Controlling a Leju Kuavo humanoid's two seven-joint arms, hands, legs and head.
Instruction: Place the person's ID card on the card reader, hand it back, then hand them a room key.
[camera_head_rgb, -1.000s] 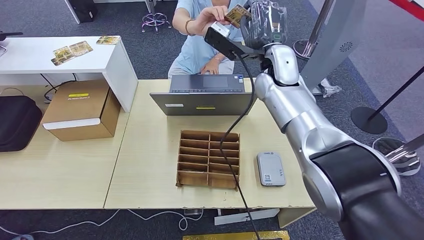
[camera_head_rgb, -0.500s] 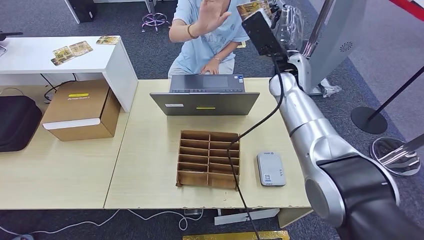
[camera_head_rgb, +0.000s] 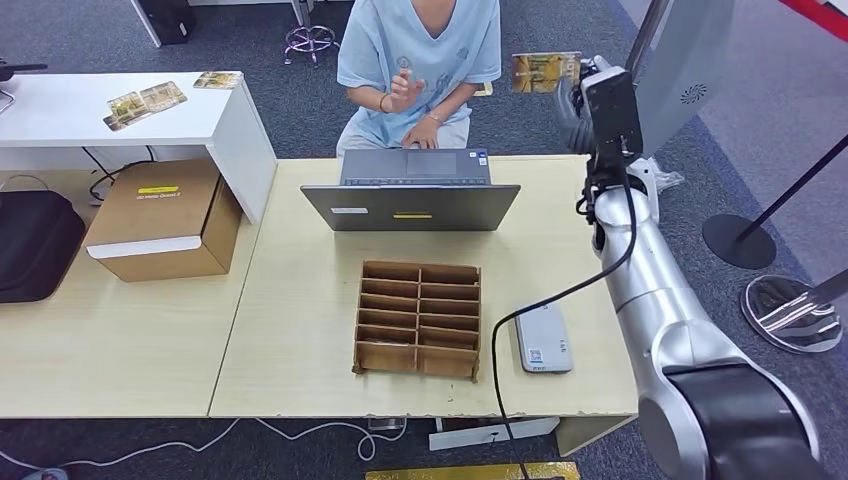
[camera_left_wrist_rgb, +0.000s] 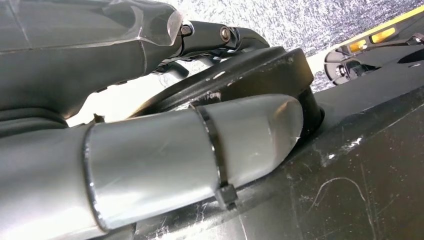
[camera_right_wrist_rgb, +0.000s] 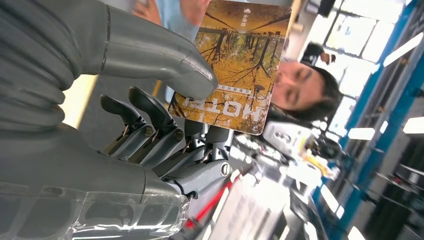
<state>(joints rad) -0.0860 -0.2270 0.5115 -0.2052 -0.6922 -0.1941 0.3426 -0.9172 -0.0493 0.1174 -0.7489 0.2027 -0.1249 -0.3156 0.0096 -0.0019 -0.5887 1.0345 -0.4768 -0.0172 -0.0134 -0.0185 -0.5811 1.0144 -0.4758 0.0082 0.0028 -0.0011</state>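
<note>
Right hand (camera_head_rgb: 572, 92), raised on a smooth silver arm above the far right corner of the pale wood-grain table (camera_head_rgb: 300, 330), pinching a flat, glossy rectangular card (camera_head_rgb: 546, 72) printed with an autumn woodland scene and the word "HOTEL". In the right wrist view the thick grey thumb (camera_right_wrist_rgb: 150, 55) presses one face of the card (camera_right_wrist_rgb: 235, 60) while the darker fingers (camera_right_wrist_rgb: 165, 125) close behind it, so the hand (camera_right_wrist_rgb: 125, 115) is clamped on the card's lower part. Seen from the head view, the card stands on edge, its long axis roughly level, its printed face turned toward the robot. It is held off the table, to the right of the seated person (camera_head_rgb: 420, 60) in a light blue shirt, apart from the person's raised hand (camera_head_rgb: 404, 90). On the table: a grey laptop (camera_head_rgb: 412, 190) with its lid open; a brown cardboard divider (camera_head_rgb: 418, 318) of small rectangular cells; and, just beside it, a smooth grey rounded card reader (camera_head_rgb: 542, 338). Left hand (camera_left_wrist_rgb: 200, 40): dark linked fingers show beside a silver tube, but their state cannot be told.
</note>
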